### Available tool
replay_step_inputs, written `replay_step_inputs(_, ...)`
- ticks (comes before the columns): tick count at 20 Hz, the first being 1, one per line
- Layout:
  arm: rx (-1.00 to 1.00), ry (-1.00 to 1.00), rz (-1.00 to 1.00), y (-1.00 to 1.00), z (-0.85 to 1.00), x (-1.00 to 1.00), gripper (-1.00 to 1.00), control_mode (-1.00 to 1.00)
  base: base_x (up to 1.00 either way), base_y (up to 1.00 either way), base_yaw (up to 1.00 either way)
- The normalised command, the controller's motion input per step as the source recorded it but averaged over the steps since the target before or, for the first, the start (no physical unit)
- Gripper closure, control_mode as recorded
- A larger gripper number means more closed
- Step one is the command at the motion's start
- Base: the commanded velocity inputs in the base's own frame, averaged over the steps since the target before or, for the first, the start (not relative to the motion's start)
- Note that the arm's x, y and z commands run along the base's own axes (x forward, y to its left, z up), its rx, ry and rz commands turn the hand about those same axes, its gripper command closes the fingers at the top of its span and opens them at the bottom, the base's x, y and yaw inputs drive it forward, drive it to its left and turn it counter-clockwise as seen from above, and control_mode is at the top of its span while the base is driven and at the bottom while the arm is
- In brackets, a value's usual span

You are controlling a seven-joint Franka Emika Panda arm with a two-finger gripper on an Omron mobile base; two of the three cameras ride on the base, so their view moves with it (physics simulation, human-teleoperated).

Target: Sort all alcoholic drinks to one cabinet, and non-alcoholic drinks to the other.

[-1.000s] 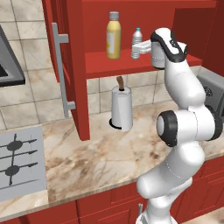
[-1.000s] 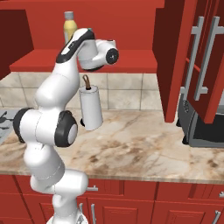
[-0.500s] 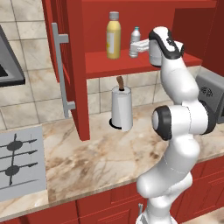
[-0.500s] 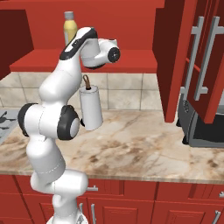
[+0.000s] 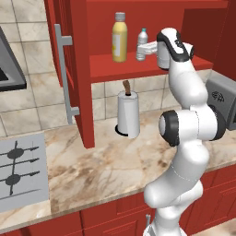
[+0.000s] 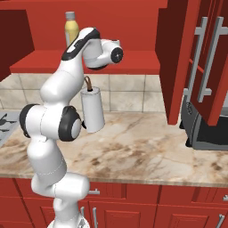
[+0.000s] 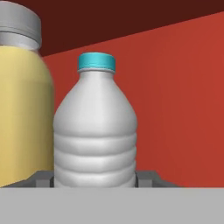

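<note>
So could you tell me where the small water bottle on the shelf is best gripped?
Grip the water bottle across its ribbed lower body, coming level from the open front of the shelf. It stands upright, and the juice bottle crowds one side, so keep the fingers low and narrow.

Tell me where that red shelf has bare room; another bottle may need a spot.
The red shelf is bare right of the water bottle, though the arm reaches across there. It is bare again left of the juice bottle, toward the open door. It is crowded where the two bottles stand close, tool at the water bottle.
</note>
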Motion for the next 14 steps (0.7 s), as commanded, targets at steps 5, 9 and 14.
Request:
replay_step_inputs(5, -0.04, 0.0, 0.0, 0.0, -0.41, 0.17, 1.0, -1.0, 0.0, 0.0, 0.0)
replay_step_inputs(9, -0.01, 0.02, 0.0, 0.02, -0.16, 0.0, 1.0, -1.0, 0.0, 0.0, 0.0)
replay_step_inputs(14, 0.0, 0.01, 0.0, 0.0, -0.2, 0.01, -1.0, -1.0, 0.0, 0.0, 0.0)
